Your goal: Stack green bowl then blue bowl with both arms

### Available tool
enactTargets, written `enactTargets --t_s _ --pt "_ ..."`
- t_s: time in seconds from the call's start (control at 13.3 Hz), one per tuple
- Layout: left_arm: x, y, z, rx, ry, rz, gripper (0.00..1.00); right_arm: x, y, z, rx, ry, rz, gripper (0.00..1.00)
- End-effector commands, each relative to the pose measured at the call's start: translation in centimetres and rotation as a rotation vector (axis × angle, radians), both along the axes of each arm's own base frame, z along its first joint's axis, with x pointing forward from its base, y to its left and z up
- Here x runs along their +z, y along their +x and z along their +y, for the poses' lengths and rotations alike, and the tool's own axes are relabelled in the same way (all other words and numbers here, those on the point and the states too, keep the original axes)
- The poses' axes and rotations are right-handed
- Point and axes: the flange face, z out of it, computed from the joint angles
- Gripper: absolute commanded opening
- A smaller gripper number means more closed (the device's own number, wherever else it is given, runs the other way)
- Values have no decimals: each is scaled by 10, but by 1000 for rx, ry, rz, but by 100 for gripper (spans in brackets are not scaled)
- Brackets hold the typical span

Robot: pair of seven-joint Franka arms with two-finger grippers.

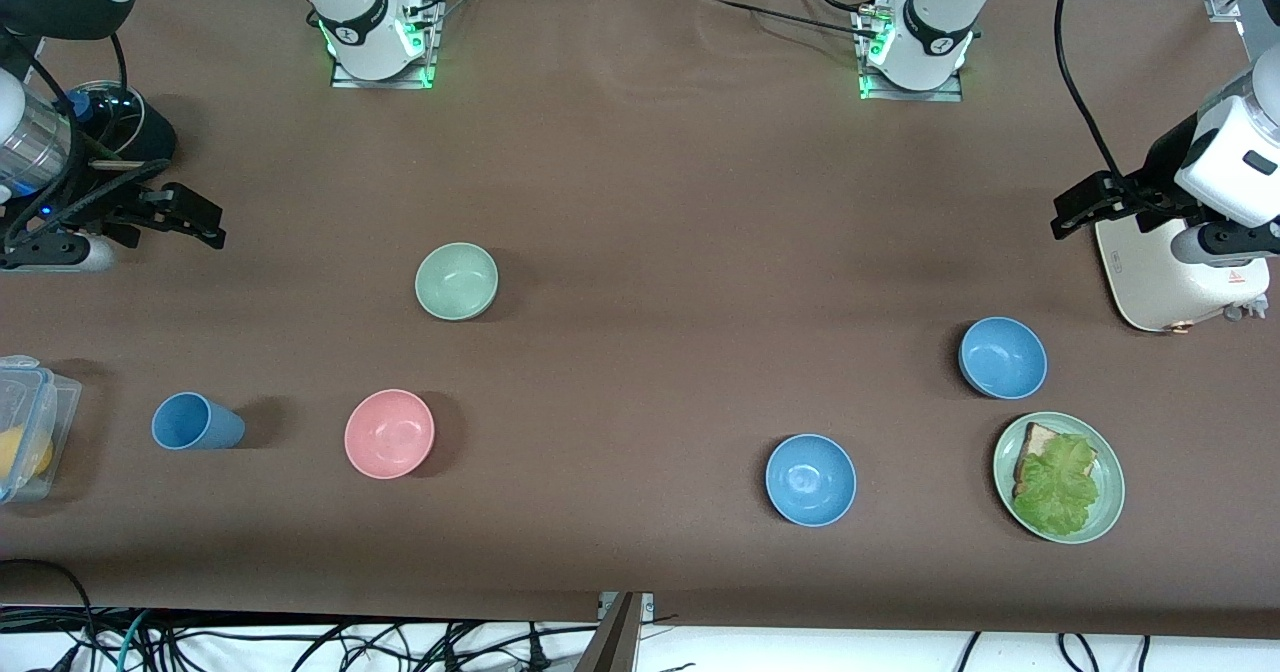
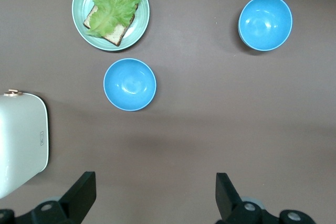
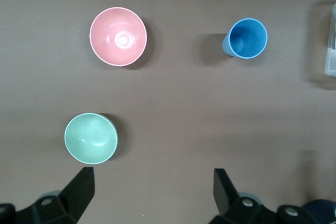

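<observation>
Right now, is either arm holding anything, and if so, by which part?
Nothing is held. The left gripper hangs open over bare table by the white appliance; the right gripper hangs open near the green bowl. Both jaws stand apart, empty.

You have even, bright overhead light on the brown table point(image 1: 640, 202), with no harsh glare. Soft short shadows fall beside the pink bowl point(image 1: 389, 433), the blue cup point(image 1: 196, 422) and the green bowl point(image 1: 457, 280), toward the left arm's end. Faint highlights sit inside both blue bowls point(image 2: 129, 84). Both wrist views are sharp on the table; the finger tips point(image 3: 80, 188) read slightly soft.
</observation>
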Motion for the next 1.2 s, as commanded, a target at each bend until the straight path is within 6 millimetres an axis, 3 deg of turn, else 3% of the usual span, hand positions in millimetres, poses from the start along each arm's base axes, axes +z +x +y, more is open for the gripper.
enactTargets --t_s 0.0,0.53,0.75,0.9,0.98,1.13 --pt "6 -5 -2 -8 24 1 100 7 -4 -2 -3 1 -9 100" --pt "-1 -1 -9 -14 14 12 100 -2 -2 0 0 3 9 100" --pt "-1 0 -11 -14 14 9 100 -24 4 19 47 1 49 100" --pt "-1 0 -8 -11 12 9 100 -83 14 47 103 -12 178 100" --pt "0 0 -9 -12 12 4 100 -96 13 52 122 -15 228 100" --pt "-5 2 -14 -16 5 12 100 -100 1 79 141 0 241 100"
